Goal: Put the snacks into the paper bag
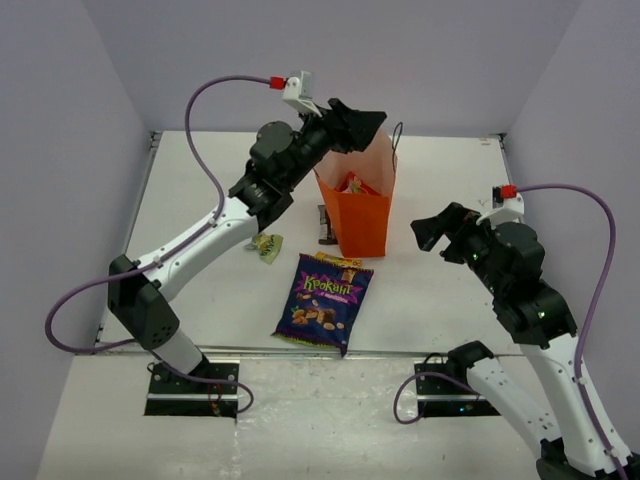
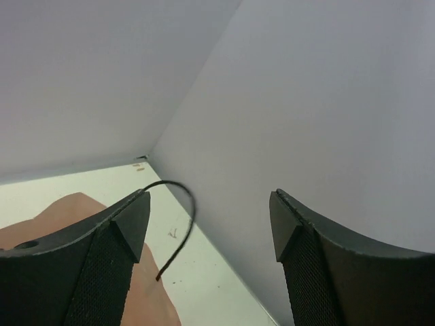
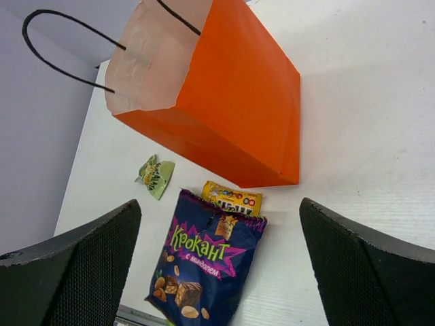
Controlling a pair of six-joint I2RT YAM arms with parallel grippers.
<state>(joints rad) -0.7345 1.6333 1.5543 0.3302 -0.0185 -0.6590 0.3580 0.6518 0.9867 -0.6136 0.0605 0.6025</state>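
Note:
The orange paper bag (image 1: 358, 210) stands upright mid-table, with packets (image 1: 352, 184) showing in its mouth. My left gripper (image 1: 368, 125) hovers over the bag's rim, open and empty. In its wrist view the left gripper (image 2: 211, 210) frames the bag's pale edge (image 2: 68, 214) and a black cord handle (image 2: 178, 217). On the table lie a dark purple nut bag (image 1: 325, 303), a small yellow pack (image 1: 338, 261), a green-yellow wrapper (image 1: 267, 246) and a brown bar (image 1: 324, 225). My right gripper (image 1: 428, 228) hangs open right of the bag. Ahead of the right gripper (image 3: 219, 204) are the purple bag (image 3: 204, 265), yellow pack (image 3: 231, 198), wrapper (image 3: 155, 176) and paper bag (image 3: 231, 102).
Pale walls close in the white table (image 1: 450, 290) at the back and both sides. The brown bar lies against the bag's left foot, and the yellow pack is tucked under the purple bag's top edge.

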